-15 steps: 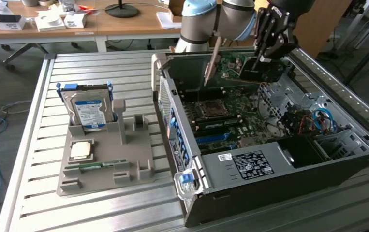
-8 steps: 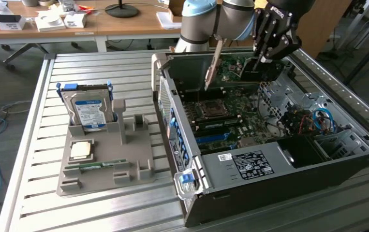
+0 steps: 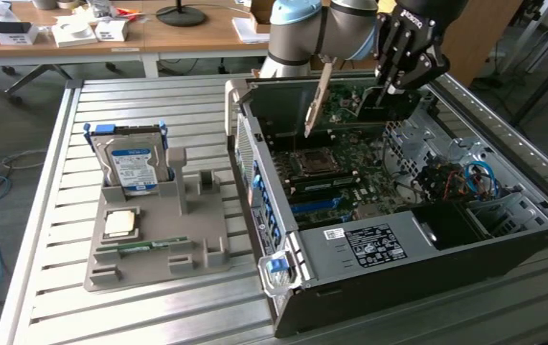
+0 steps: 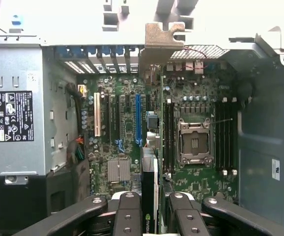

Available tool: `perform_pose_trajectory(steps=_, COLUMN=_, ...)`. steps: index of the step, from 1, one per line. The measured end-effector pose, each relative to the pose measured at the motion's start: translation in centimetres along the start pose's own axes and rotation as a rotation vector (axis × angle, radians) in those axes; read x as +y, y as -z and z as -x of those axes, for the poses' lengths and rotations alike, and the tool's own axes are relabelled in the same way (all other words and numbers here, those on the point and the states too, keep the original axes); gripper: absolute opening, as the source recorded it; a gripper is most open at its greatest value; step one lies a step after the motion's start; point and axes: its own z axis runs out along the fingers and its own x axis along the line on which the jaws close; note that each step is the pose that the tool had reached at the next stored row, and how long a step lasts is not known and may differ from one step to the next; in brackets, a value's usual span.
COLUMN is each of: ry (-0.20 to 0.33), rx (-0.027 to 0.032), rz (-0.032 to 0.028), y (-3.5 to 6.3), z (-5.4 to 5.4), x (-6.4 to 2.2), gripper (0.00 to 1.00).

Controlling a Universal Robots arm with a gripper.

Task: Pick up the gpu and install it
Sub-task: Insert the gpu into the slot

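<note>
You had a slatted metal table (image 3: 187, 309) carrying it all. On the exterior view's left, a grey tray (image 3: 182, 223) sat flat on the slats. Just beside it, toward the exterior view's right, the open case (image 3: 427, 287) lay on its side, reaching near the table's edge.

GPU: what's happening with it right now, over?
Arm's end effector shut on the gpu. It hangs on edge over the motherboard inside the open case. The hard drive stands apart on the grey tray, not in the way.
</note>
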Motion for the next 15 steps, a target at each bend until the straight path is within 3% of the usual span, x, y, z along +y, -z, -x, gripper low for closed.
perform_pose_trajectory(steps=5, ry=0.023, rx=-0.0040, rz=-0.0019, y=-0.55, z=0.0, x=-0.01, gripper=0.26)
perform_pose_trajectory(steps=15, ry=0.046, rx=-0.0058, rz=-0.0023, y=-1.70, z=-0.1, x=0.01, gripper=0.26)
